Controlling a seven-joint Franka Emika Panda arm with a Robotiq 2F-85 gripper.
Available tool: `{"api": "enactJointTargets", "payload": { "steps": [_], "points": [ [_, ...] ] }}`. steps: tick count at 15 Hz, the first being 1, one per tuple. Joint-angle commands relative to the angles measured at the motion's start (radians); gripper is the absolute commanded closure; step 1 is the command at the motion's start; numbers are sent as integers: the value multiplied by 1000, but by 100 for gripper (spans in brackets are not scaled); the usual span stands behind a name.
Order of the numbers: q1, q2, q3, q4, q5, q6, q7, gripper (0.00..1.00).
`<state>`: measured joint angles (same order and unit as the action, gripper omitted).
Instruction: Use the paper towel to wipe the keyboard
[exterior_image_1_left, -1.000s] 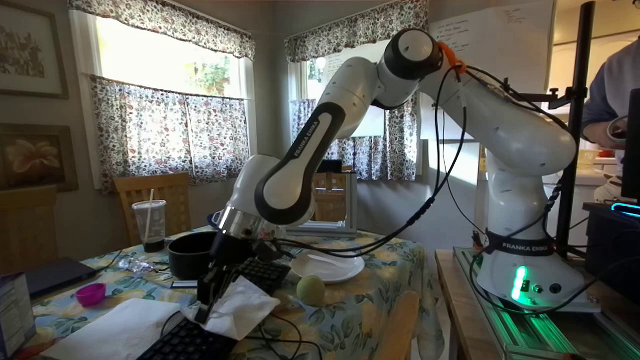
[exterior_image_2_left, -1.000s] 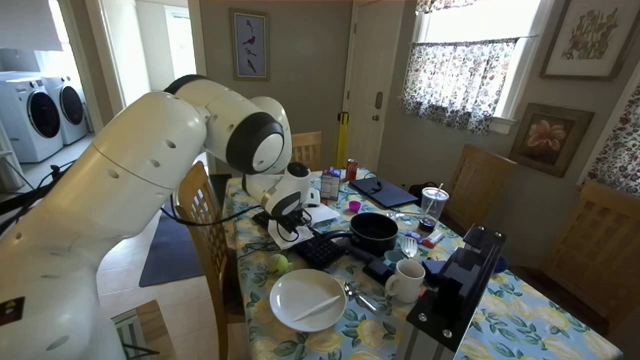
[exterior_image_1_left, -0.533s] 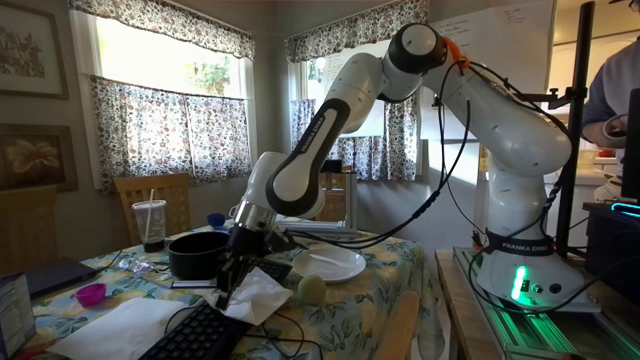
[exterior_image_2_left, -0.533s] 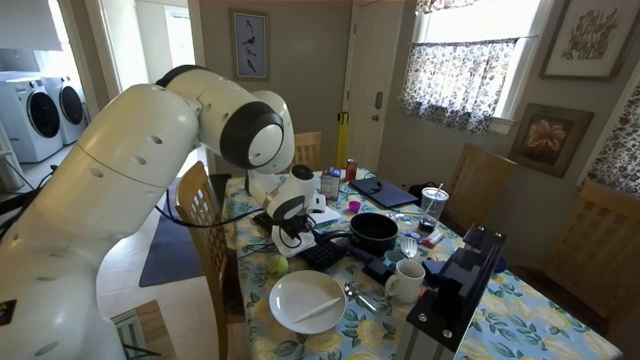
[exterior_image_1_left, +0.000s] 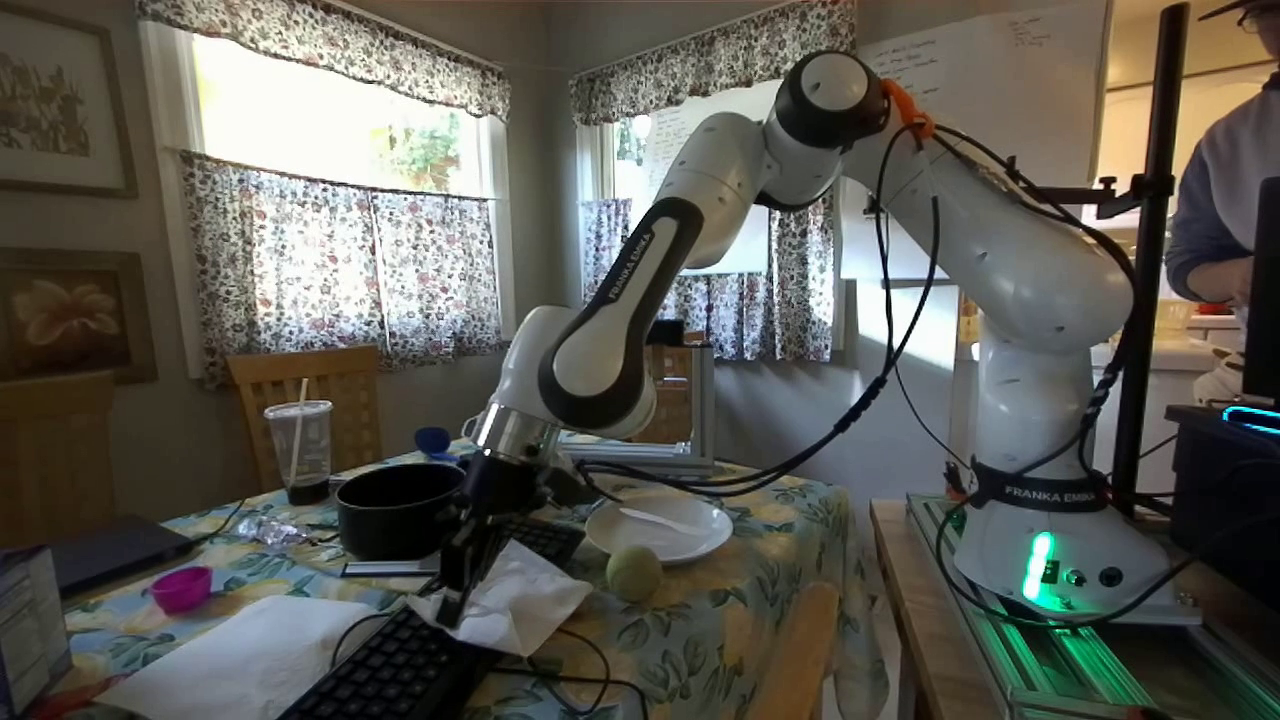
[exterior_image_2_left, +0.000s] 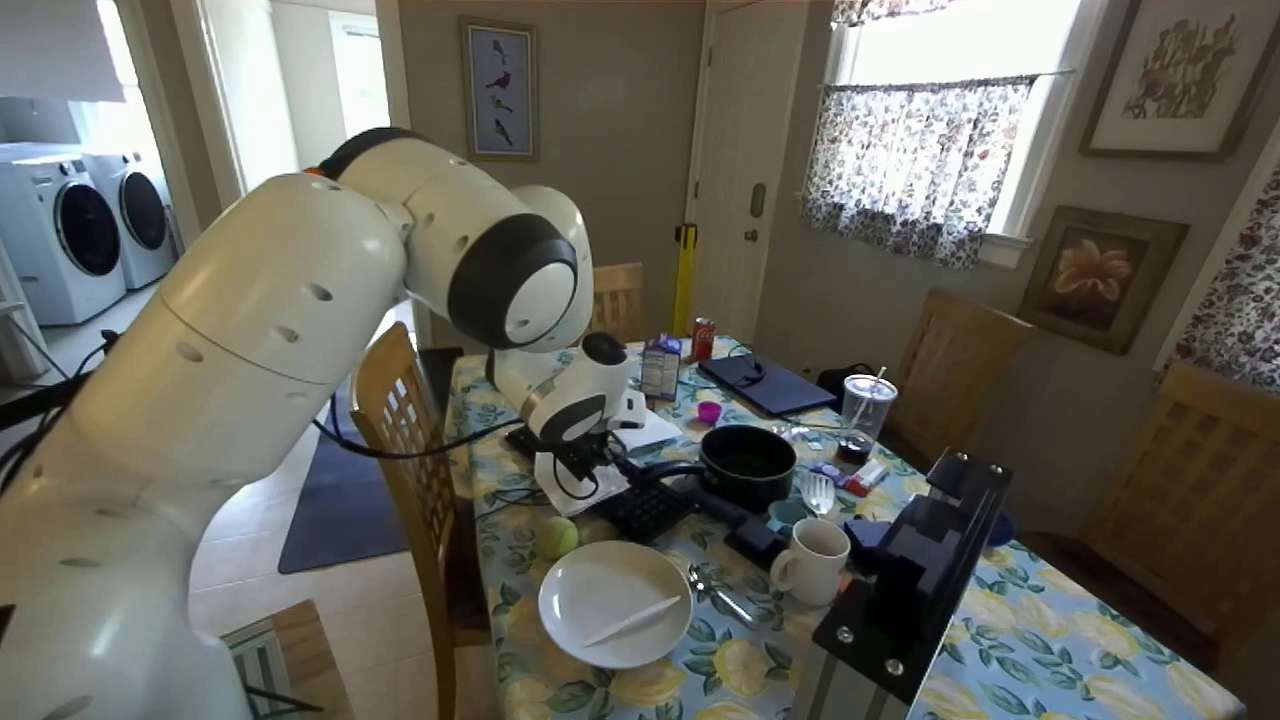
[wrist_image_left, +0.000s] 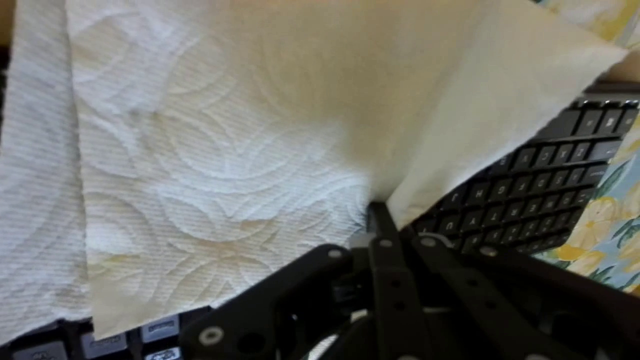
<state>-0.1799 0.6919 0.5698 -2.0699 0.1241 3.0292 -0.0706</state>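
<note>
One paper towel (wrist_image_left: 225, 150), one keyboard (exterior_image_1_left: 390, 670): wipe step prob. in hand, not complete. Jaws: together, clamped on the towel at a pinched fold, per wrist view. Towel pos.: draped across the mid-section of the keyboard on the table (exterior_image_1_left: 700, 620), hiding keys there; bare keys show to either side. In an exterior view, part of the towel hangs past the keyboard's long edge. Do not confuse w/ the white sheet (exterior_image_1_left: 245, 655) lying flat nearby. Contact force: cannot tell.

Next move (rec.): hold the pinch, press the towel lightly flat, then drive along the key rows toward one end, then the opp. end. Caution: w/ excess down-force, jaws may catch keycaps or drag the keyboard; w/ too little, the loose towel prob. floats over the keys. Mind clearance to the black pan (exterior_image_2_left: 748, 488) & the ball (exterior_image_2_left: 556, 537).

View diffs: wrist view gives legible key letters plus the towel's embossed pattern; exterior views do not. Both exterior views give pan, ball & white plate (exterior_image_2_left: 585, 585) w/ a white utensil (exterior_image_2_left: 632, 620) on it; none can be made out in the wrist view. Red can (exterior_image_2_left: 703, 340): seen in an exterior view only.
</note>
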Motion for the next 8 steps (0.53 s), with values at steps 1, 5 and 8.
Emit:
{"api": "enactJointTargets", "payload": {
  "steps": [1,5,8],
  "points": [
    [-18,62,46,43,12,-5,-65,100],
    [0,115,55,103,-5,-19,-96,100],
    [27,149,49,159,-15,-46,-114,100]
  ]
}}
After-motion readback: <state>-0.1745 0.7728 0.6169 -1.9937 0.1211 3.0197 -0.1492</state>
